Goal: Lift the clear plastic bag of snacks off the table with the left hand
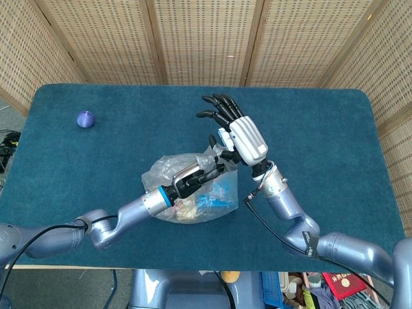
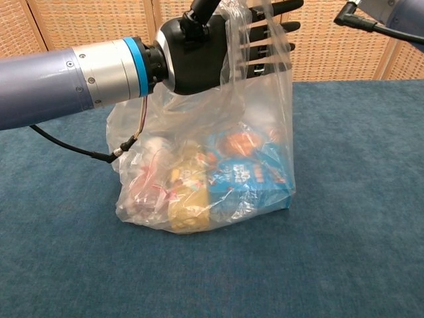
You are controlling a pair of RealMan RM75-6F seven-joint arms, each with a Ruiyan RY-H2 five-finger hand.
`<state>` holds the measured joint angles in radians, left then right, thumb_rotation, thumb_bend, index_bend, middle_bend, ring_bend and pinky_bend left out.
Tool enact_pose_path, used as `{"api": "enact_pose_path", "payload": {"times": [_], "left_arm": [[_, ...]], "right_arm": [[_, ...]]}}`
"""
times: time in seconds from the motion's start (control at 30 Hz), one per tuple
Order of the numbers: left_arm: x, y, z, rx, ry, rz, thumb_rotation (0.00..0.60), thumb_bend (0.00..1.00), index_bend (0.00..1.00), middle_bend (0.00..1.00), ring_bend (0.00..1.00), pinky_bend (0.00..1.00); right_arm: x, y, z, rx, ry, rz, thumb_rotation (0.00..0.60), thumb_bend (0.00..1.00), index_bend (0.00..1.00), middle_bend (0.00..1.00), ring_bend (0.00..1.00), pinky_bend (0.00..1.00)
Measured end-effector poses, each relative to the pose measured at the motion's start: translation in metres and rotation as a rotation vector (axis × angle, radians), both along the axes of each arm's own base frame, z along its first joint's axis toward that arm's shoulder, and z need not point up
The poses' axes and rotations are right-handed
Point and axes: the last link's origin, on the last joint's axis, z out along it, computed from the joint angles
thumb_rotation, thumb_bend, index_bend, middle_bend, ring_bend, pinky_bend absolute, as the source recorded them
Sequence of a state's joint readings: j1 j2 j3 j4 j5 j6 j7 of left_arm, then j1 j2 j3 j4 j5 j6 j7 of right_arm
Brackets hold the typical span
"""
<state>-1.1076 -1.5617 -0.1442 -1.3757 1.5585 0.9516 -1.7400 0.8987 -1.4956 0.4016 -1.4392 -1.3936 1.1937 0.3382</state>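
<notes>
The clear plastic bag [image 1: 215,193] of snacks stands near the table's front middle. It holds a blue packet, a yellow one and pink wrappers, which show plainly in the chest view of the bag [image 2: 218,179]. My left hand [image 1: 192,176] grips the bag's gathered top from the left, its black fingers passing through the plastic [image 2: 195,53]. The plastic is pulled taut upward, and the bag's bottom still touches the blue table [image 2: 344,252]. My right hand [image 1: 239,134] hovers just behind the bag with its fingers spread, holding a small white-and-blue item.
A small purple ball [image 1: 85,119] lies at the table's far left. Wicker screens [image 1: 206,38] close off the back. A black cable [image 1: 257,219] hangs along my right forearm beside the bag.
</notes>
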Motion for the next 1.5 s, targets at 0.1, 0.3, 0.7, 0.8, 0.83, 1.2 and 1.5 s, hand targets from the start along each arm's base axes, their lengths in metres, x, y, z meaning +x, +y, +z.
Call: {"api": "enact_pose_path", "payload": {"times": [0.1,0.3,0.7,0.8,0.83,1.2,1.5], "left_arm": [[0.004,0.0,-0.001,0.017,-0.01,-0.001,0.274,0.35,0.13,0.0,0.03,0.02],[0.01,0.0,0.0,0.043,-0.019,-0.006,0.275,0.35,0.14,0.0,0.05,0.02],[0.015,0.003,-0.008,0.085,-0.01,-0.007,0.256,0.35,0.15,0.01,0.06,0.03],[0.017,0.003,-0.012,0.088,-0.012,-0.01,0.254,0.35,0.15,0.01,0.06,0.03],[0.018,0.003,-0.012,0.087,-0.012,-0.012,0.254,0.35,0.15,0.01,0.06,0.03],[0.022,0.001,-0.017,0.078,-0.021,-0.015,0.255,0.35,0.15,0.01,0.06,0.03],[0.025,0.003,-0.016,0.081,-0.022,-0.006,0.253,0.35,0.16,0.01,0.06,0.03]], "right_arm": [[-0.002,-0.001,0.001,0.002,-0.002,-0.007,0.6,0.65,0.26,0.11,0.0,0.0],[-0.003,-0.001,0.003,0.001,-0.006,-0.01,0.6,0.65,0.26,0.11,0.0,0.0],[-0.005,0.002,0.002,0.009,-0.01,-0.006,0.6,0.65,0.26,0.12,0.0,0.0],[-0.004,0.001,0.002,0.011,-0.011,-0.009,0.6,0.65,0.26,0.11,0.0,0.0],[-0.004,0.001,0.002,0.011,-0.012,-0.01,0.6,0.65,0.26,0.11,0.0,0.0],[0.001,0.003,0.002,0.018,-0.012,0.003,0.6,0.65,0.26,0.12,0.0,0.0],[0.009,0.008,0.002,0.029,-0.013,0.03,0.6,0.65,0.26,0.12,0.0,0.0]]}}
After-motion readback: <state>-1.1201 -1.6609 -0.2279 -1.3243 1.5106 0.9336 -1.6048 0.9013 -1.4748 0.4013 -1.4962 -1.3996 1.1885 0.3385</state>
